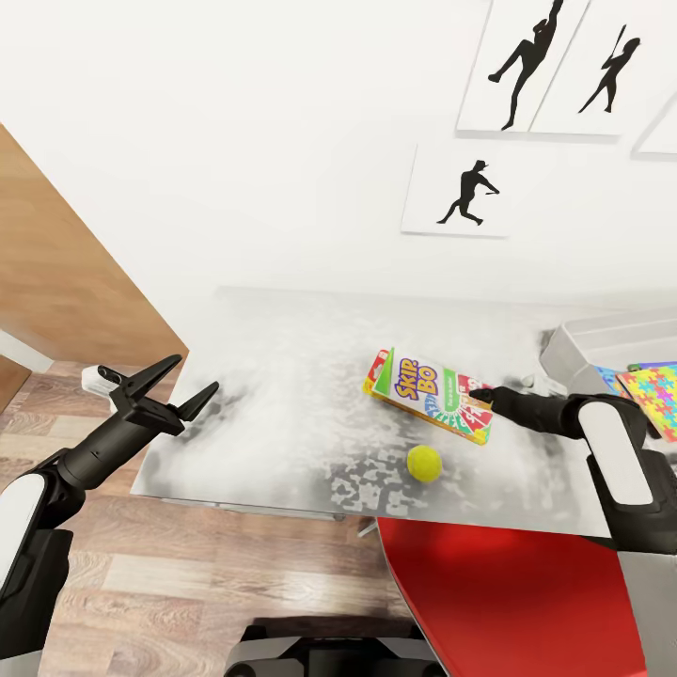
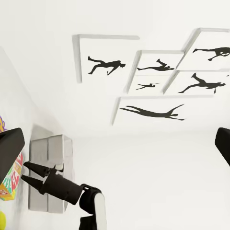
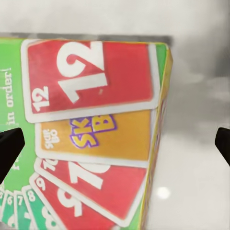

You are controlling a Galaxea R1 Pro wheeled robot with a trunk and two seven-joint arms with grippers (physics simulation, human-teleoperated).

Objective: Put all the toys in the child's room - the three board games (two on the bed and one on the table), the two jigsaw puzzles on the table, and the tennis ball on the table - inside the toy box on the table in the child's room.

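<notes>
Our right gripper [image 1: 481,390] at centre right, jaws apart at the Skip-Bo board game [image 1: 428,394] on the counter [image 1: 282,395], tennis ball [image 1: 424,463] just below, our left gripper [image 1: 193,381] at left, jaws apart.

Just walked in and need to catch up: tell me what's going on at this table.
The robot is tidying toys. Its right gripper is at the edge of the Skip-Bo game, which lies on the table; its fingers look spread, with no firm grasp visible. The tennis ball sits just in front of the game. The toy box and a jigsaw puzzle are to the right. The left gripper hovers open, holding nothing.
</notes>
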